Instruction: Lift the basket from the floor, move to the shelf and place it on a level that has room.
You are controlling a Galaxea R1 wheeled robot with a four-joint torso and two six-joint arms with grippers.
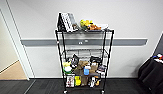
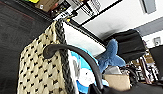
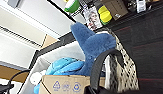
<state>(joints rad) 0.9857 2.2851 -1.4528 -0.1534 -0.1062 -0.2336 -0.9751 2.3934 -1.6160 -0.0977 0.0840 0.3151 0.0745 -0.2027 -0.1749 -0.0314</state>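
The shelf [image 1: 84,60] stands straight ahead against the white wall, on the dark carpet floor [image 1: 34,86]. Its top tier holds books and plush toys. Below that lies a bare wire level [image 1: 84,53], and the lower tiers are crammed with boxes and bottles. The beige woven basket [image 2: 39,70] [image 3: 122,62] hangs off the floor between both wrists, with blue plush toys and a brown box [image 3: 69,83] above its rim. One dark handle [image 2: 72,50] runs into my left gripper [image 2: 97,89]. The other handle [image 3: 102,62] runs into my right gripper [image 3: 94,90].
A doorway with tan wooden flooring [image 1: 12,72] opens at the left. A black-draped table [image 1: 153,72] stands at the right edge. A grey rail [image 1: 42,42] runs along the wall behind the shelf.
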